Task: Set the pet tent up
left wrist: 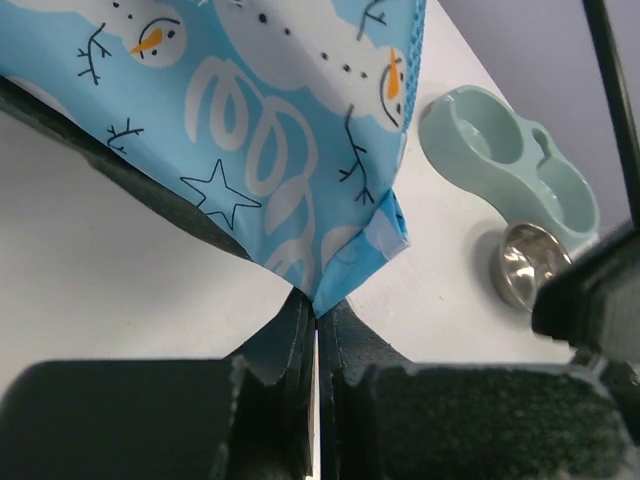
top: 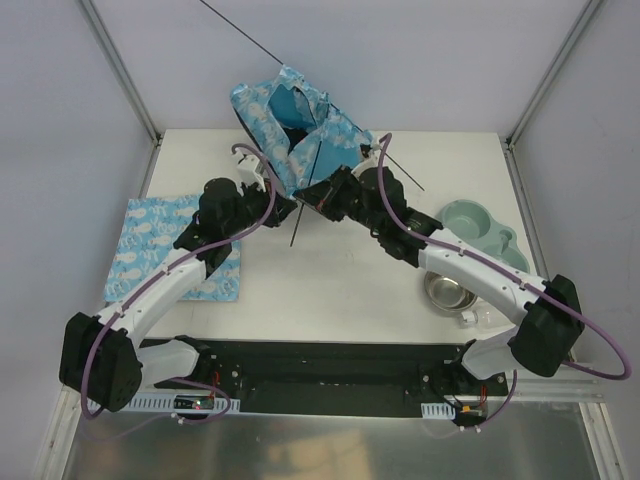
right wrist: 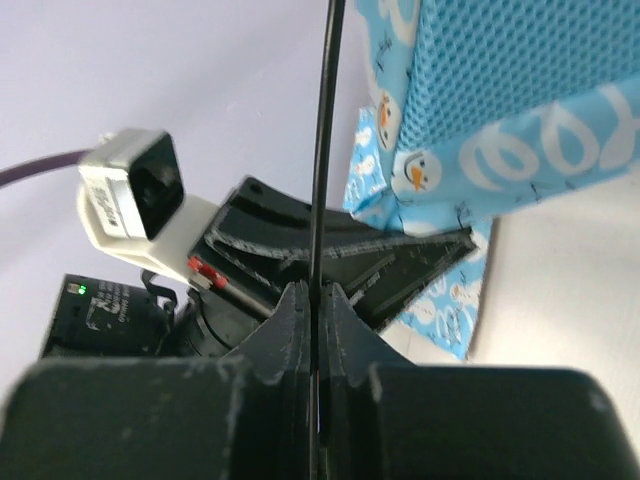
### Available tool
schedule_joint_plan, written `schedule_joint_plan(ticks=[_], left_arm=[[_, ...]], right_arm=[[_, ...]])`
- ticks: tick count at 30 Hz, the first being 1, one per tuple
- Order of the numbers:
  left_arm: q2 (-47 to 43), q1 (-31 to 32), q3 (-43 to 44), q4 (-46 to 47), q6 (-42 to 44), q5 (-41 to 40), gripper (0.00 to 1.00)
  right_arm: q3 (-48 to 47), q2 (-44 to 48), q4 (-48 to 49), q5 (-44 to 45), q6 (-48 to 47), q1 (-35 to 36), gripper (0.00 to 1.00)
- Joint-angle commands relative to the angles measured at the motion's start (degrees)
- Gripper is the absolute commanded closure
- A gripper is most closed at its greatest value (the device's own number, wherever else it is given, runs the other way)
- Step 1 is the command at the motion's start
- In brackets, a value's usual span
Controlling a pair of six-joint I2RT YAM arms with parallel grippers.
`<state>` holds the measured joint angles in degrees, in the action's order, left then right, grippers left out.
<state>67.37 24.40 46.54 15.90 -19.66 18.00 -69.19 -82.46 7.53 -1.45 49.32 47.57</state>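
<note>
My left gripper is pinched tight on a bottom corner of the pet tent. I can see the blue snowman cloth squeezed between its two fingers. My right gripper is pinched tight on a thin black pole. The pole runs straight up from its fingers, next to the tent's mesh side.

From above, both grippers meet at the near edge of the tent. The tent sits crumpled at the far middle of the white surface. A long black rod pokes out of the tent's top toward the far left. I cannot tell if it is the same pole.

A flat blue mat lies at the left edge, partly under my left arm. A green double bowl and a shiny metal bowl sit on the right, near my right arm.
</note>
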Motion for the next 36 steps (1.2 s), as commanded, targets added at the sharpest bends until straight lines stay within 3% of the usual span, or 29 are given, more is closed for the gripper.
schedule_joint_plan(ticks=[1,14,36], left_arm=[[-3.74,0.38,2.68,-8.59,-5.12,4.94,1.00],[-11.29,0.38,-1.89,-15.72,0.23,8.98,1.00],[-19.03,0.38,-6.99,-20.82,7.79,8.81,1.00]], right_arm=[[-1.03,-1.30,7.93,9.53,-3.35,-1.08,1.00],[-0.95,-0.51,13.83,15.16,-2.04,-1.43,1.00],[-6.92,-7.98,10.23,24.57,4.11,-1.78,1.00]])
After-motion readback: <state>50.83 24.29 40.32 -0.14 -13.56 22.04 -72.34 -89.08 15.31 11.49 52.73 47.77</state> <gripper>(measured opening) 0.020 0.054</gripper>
